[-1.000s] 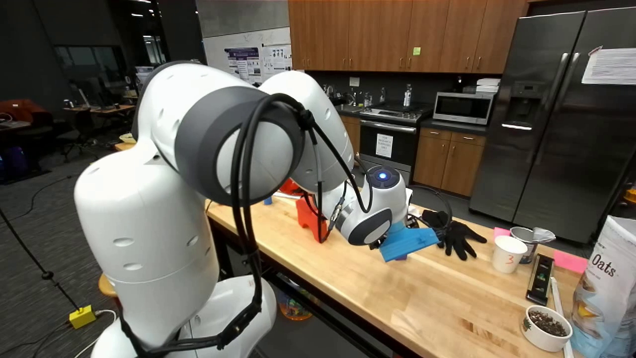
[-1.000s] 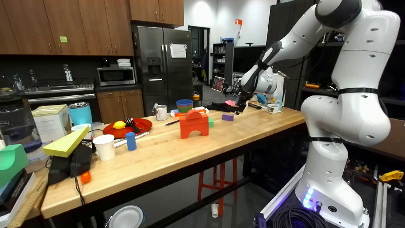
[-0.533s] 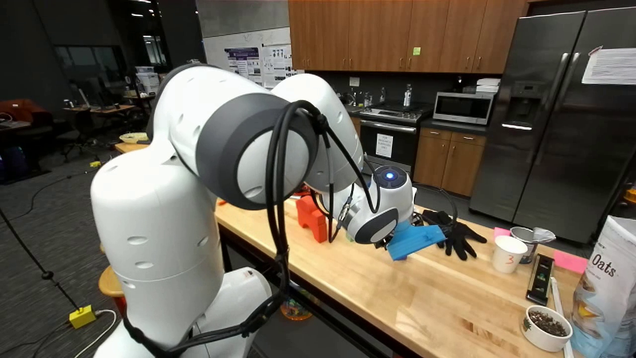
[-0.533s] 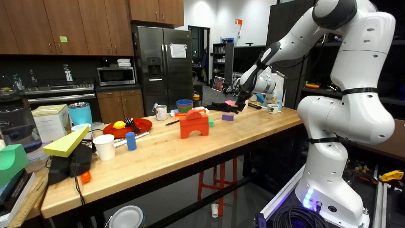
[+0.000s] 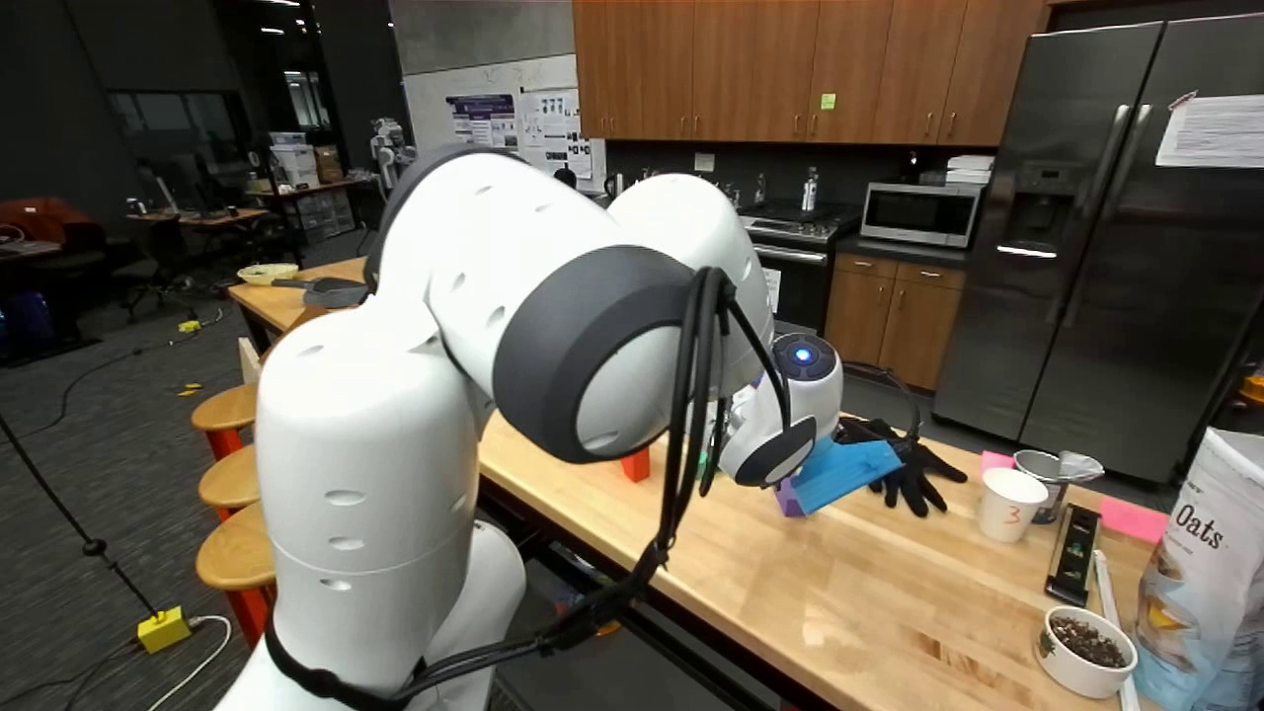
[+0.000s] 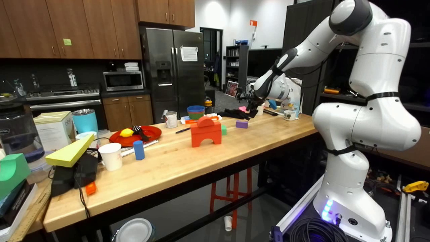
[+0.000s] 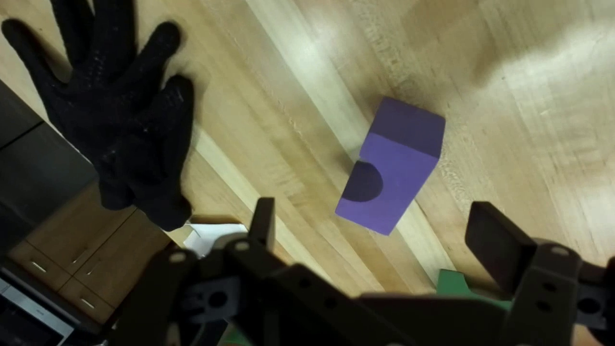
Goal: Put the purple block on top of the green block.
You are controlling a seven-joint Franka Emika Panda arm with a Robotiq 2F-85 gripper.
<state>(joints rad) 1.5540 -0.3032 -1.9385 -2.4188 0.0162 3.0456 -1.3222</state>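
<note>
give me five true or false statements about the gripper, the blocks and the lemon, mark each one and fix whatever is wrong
1. The gripper is open. True.
2. The purple block and the green block rest apart on the table. True.
3. The gripper is holding the purple block. False: its jaws stand wide apart and hold nothing.
4. The lemon lies on the red plate. True.
5. The green block lies on the red plate. False: it rests on the table, near the red block.
</note>
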